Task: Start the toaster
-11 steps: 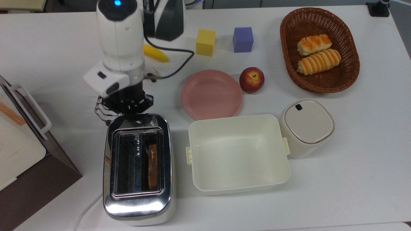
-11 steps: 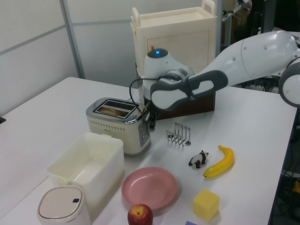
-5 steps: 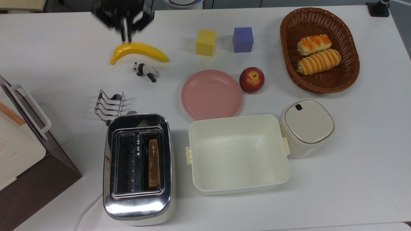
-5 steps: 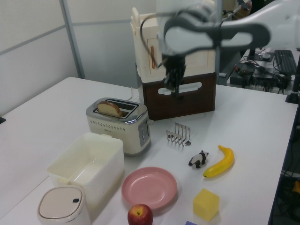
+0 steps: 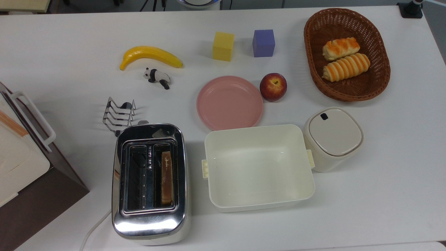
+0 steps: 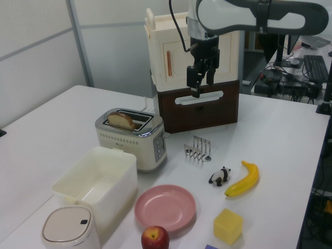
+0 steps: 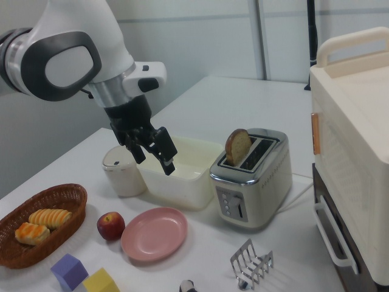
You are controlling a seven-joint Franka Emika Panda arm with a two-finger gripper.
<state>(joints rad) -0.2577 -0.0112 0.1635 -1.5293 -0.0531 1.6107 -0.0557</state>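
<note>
The chrome-topped toaster (image 5: 150, 181) stands at the table's near edge in the top view, its white cord trailing off the near end. A slice of toast (image 5: 166, 177) stands in one slot and sticks up well above the chrome top (image 7: 237, 146). The same toaster (image 6: 132, 137) shows its control end (image 7: 234, 207) toward the toast rack. My gripper (image 6: 201, 83) hangs high in the air, clear of the toaster, in front of the boxy appliance. My gripper (image 7: 153, 157) is open and holds nothing.
A wire toast rack (image 5: 118, 113) sits just past the toaster. Beside the toaster is a cream tub (image 5: 209, 153), then a lidded canister (image 5: 332, 137). Pink plate (image 5: 229, 103), apple (image 5: 273, 86), banana (image 5: 150, 55), toy panda (image 5: 157, 76), two cubes and a bread basket (image 5: 313, 69) lie farther off. The boxy appliance (image 5: 17, 150) fills the top view's left edge.
My arm has lifted from the toaster's rack-side end, up and away. The toast sat low in its slot a second ago and now stands raised.
</note>
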